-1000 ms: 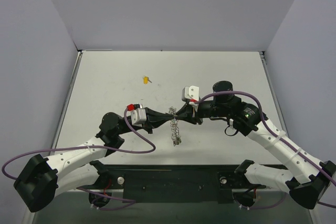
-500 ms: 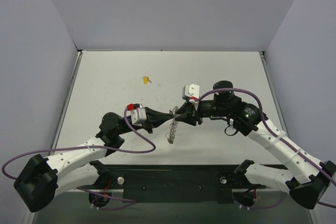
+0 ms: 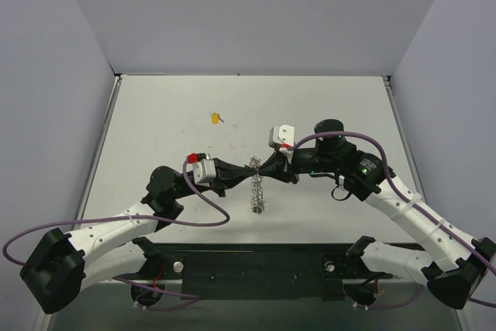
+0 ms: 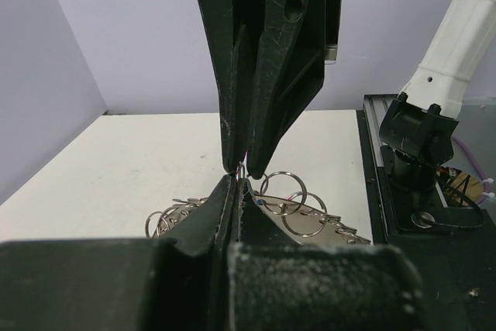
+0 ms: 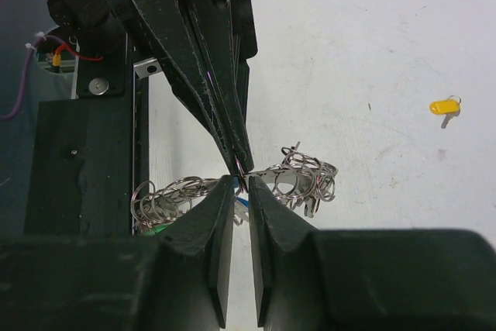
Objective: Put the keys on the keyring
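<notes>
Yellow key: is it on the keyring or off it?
Off. The yellow key lies alone on the table, well apart from the keyring.

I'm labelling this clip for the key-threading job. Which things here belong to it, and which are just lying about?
Job: keyring; left gripper and right gripper, both pinching its top; yellow key, lying apart.
Just about (rig parts): black base rail; purple cables.

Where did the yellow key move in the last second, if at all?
No. The yellow key lies in the same spot against the table's far edge, top view.
</notes>
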Controlling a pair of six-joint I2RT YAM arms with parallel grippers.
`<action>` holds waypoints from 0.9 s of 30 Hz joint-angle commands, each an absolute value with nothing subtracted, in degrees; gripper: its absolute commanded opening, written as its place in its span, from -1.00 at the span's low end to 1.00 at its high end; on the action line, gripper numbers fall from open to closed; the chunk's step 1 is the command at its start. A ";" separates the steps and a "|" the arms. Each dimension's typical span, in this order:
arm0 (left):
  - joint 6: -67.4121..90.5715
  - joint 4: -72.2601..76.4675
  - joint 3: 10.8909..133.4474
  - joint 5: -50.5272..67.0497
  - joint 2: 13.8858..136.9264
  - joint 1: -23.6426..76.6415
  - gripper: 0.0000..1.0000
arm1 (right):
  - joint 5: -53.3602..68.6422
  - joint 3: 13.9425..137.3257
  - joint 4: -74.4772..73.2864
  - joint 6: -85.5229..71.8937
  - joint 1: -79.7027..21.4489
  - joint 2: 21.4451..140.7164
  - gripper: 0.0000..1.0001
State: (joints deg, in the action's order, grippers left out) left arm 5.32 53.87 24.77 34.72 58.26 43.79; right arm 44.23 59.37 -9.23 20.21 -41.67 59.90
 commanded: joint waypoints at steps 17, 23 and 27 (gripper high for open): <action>6.24 60.47 25.40 33.40 56.60 43.68 -1.00 | 44.21 58.54 -6.59 21.18 -42.63 61.00 -0.84; 6.68 60.64 25.58 33.92 56.86 43.59 -1.00 | 44.12 59.85 -6.41 21.27 -42.89 61.35 -1.00; 7.12 59.94 25.84 33.75 57.39 43.59 -1.00 | 44.03 62.30 -11.75 23.99 -42.98 61.26 -1.00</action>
